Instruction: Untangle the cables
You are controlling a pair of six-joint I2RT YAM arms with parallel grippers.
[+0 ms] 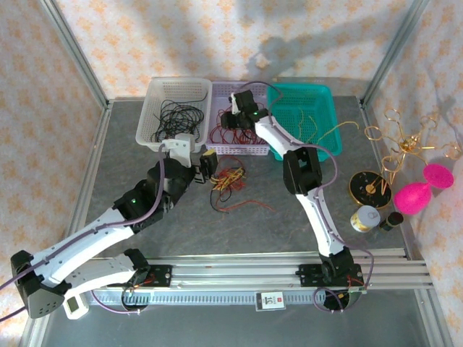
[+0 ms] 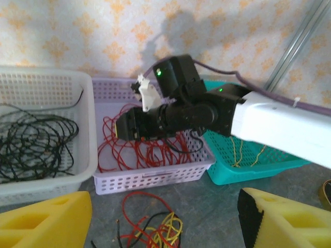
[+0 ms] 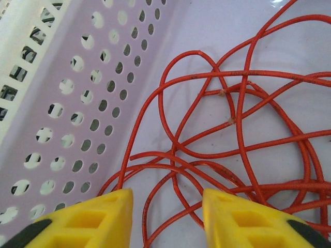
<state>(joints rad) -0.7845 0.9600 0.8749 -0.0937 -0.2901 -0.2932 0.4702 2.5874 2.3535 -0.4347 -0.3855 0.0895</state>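
1. The right jaws, yellow wedge-shaped pads, stand parted and empty low inside the lilac basket [image 3: 77, 103], just above loose loops of thin red cables [image 3: 238, 119].
2. The left jaws hang wide apart, holding nothing, over the bench [image 1: 239, 231] near the tangle [image 1: 228, 181].
3. Sorting looks well along: black cables [image 1: 177, 119] lie in the white basket [image 1: 147, 123], and yellow cables [image 1: 307, 123] in the teal basket [image 1: 327, 108].
4. Left to do: that small knot of red, yellow and black strands.
5. The baskets are stiff perforated plastic; the cables are limp and glossy.
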